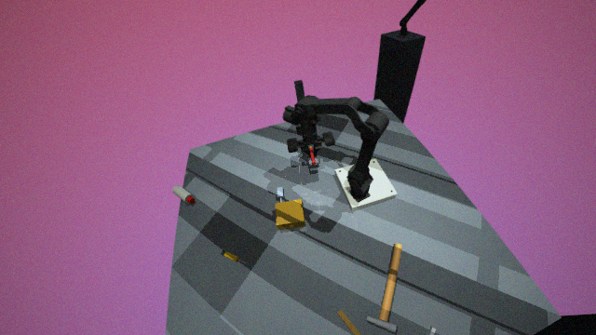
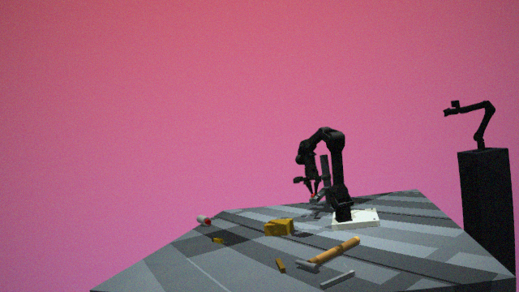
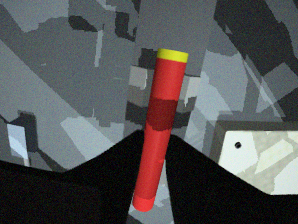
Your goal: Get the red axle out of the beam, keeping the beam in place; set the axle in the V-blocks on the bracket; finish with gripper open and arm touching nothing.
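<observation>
In the top view, the bracket is largely covered by the arm; its V-blocks are too small there to resolve. In the exterior view, the gripper's fingertips overlap the V-blocks, so contact between axle and blocks cannot be told. The wrist view cuts off the white base plate at its right border. Toward the tabletop's near edge, the top view crops a yellow strip and a grey bar.
</observation>
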